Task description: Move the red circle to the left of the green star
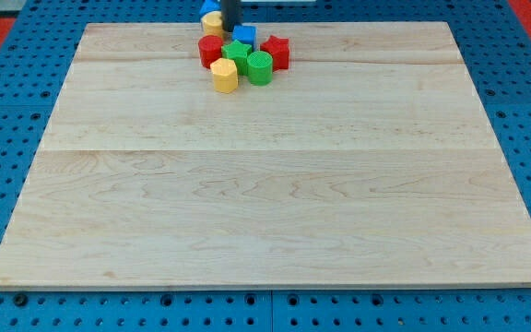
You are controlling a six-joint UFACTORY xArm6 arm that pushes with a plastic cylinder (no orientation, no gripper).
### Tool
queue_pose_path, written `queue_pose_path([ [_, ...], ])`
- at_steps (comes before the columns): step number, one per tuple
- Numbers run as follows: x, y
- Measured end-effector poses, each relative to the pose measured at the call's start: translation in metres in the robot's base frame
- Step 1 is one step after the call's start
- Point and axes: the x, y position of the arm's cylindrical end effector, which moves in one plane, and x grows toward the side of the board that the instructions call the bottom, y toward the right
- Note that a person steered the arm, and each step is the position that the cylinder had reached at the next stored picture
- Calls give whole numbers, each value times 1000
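The red circle (210,50) sits in a tight cluster near the view's top, touching the green star (236,53) on the star's left side. My tip (231,29) stands just above the green star, between a yellow block (213,23) on its left and a blue block (244,36) on its right. The tip is up and to the right of the red circle, a short gap away.
A green circle (259,66), a red star (276,51) and a yellow hexagon (224,76) belong to the same cluster. Another blue block (209,7) lies at the top edge of the wooden board (265,203). A blue pegboard surrounds the board.
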Motion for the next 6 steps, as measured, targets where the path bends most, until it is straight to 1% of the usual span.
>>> queue_pose_path([
  [1, 0, -30],
  [3, 36, 5],
  [4, 48, -4],
  [5, 48, -17],
  [6, 54, -72],
])
